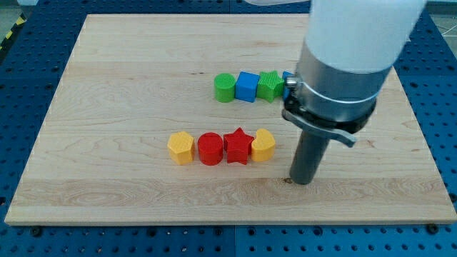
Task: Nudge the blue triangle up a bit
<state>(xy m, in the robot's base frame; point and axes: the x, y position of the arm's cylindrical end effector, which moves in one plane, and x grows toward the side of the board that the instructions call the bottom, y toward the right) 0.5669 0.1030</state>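
Looking at my tool, I see a plain dark rod with nothing that can open, close or grab, so it holds nothing and can only push. My tip sits on the wooden surface in the lower right of the frame. It is just to the right of the bottom row and touches no block. That row, from left to right, has a yellow block, a red round block, a red star and a yellow heart-like block, all side by side. Higher up, right of the middle, is a second row: a green round block, a blue cube and a green ridged block. At the right end of that row I can see only a small blue bit poking out from behind my arm. I think that is the blue triangle, but most of it is hidden, so I cannot be sure of its shape. My tip is well below it. I think the push has not started. I would have to bring my tip just under the blue piece and then slide it up a little.
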